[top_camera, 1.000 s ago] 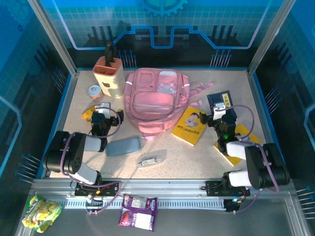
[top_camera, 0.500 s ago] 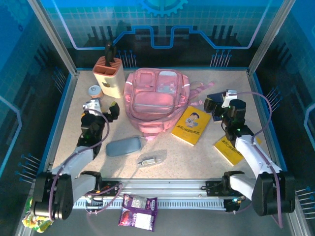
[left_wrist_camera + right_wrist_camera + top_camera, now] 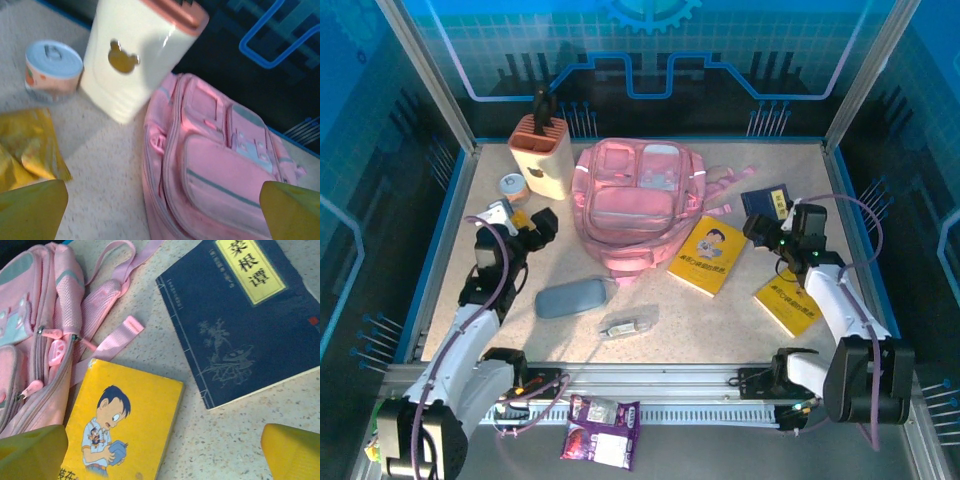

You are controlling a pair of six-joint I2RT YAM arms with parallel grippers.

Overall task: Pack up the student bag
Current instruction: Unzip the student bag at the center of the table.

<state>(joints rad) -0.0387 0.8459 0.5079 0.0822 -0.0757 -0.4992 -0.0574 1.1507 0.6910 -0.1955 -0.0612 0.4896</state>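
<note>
Both arms have unfolded from their tucked rest and reached out over the table (image 3: pixel 720 320), so packing is only beginning and nothing is gripped yet. The left gripper (image 3: pixel 538 226) hangs with jaws wide just left of the pink bag (image 3: pixel 632 200), which lies flat mid-table. The right gripper (image 3: pixel 760 230), equally wide, hovers above the dark blue book (image 3: pixel 767 203), near the bag's straps

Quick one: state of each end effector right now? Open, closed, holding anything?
Left end effector: open, holding nothing.
Right end effector: open, holding nothing.
</note>
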